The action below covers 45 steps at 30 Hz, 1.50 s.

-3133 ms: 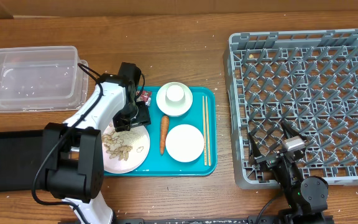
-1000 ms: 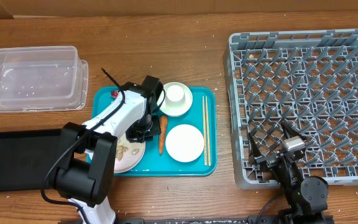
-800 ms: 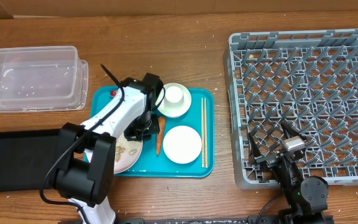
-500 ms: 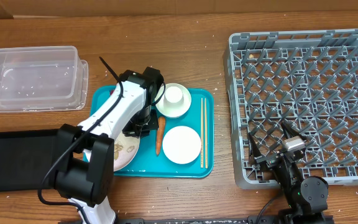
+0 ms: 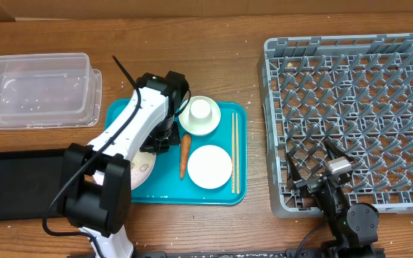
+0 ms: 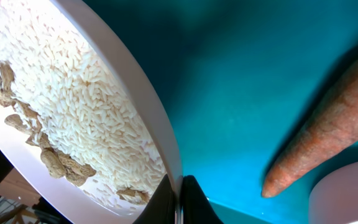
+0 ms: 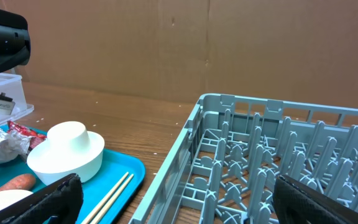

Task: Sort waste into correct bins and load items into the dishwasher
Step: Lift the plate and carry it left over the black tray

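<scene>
Overhead view of a wooden worktop with the sorting barely begun. The clear tub [image 5: 34, 93] at the far left corner and the black tray [image 5: 13, 183] at the left edge hold no waste, and the grey dish rack [image 5: 350, 107] along the right side holds no tableware. Everything waits on the teal tray [image 5: 221, 190] at the middle of the worktop: a bowl [image 5: 200, 123] with a cup [image 5: 201, 109] in it, a small dish [image 5: 210, 166], chopsticks [image 5: 234, 152], and a carrot [image 5: 183, 155]. In the right wrist view, a red wrapper [image 7: 27, 134] and a crumpled tissue [image 7: 2, 144] lie at the tray's far left.

The left gripper [image 6: 180, 196] has its fingers [image 6: 161, 200] pinched closed on the rim of the large plate [image 6: 148, 118], which carries rice and beige scraps [image 6: 55, 165]. The carrot lies just beside that grip, not touching it. The plate sits at the tray's left side, mostly hidden under the arm from above.

The right gripper [image 5: 310, 159] rests with fingers spread wide and empty at the rack's near left corner.

All waste and all four dishes remain to be dealt with.
</scene>
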Tool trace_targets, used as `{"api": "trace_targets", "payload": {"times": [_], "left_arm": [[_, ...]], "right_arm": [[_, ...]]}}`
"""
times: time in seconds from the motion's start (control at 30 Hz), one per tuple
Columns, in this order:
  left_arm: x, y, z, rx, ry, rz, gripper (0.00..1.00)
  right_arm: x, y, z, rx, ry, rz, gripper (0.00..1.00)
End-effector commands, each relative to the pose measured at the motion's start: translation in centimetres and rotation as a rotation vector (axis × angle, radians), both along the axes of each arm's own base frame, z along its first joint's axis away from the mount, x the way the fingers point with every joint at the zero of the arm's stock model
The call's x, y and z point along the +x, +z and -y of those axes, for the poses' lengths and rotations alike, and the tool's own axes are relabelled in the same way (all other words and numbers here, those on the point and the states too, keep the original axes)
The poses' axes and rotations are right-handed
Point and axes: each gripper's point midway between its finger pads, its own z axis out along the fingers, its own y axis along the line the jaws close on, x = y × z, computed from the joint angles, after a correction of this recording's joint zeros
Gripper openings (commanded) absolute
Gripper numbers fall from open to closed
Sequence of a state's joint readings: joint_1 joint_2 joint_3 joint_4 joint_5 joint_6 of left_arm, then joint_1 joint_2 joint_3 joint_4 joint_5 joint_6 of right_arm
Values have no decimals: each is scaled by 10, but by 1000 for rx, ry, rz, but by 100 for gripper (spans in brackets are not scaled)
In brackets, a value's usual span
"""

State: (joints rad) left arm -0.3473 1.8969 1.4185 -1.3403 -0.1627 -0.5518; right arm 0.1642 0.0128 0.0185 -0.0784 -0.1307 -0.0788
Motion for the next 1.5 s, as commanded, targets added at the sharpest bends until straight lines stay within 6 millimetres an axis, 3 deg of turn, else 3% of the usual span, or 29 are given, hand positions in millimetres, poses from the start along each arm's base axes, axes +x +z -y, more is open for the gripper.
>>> {"api": "trace_targets", "payload": {"times": [0.0, 0.5, 0.83, 1.47], "left_arm": [[7, 8, -4, 33, 4, 20, 4], [30, 55, -19, 59, 0, 79, 4], [39, 72, -84, 68, 196, 95, 4], [50, 65, -170, -135, 558, 196, 4]], "right_arm": [[0, -2, 1, 0, -6, 5, 100], [0, -2, 1, 0, -6, 5, 100], [0, -2, 1, 0, -6, 5, 100], [0, -2, 1, 0, -6, 5, 100]]}}
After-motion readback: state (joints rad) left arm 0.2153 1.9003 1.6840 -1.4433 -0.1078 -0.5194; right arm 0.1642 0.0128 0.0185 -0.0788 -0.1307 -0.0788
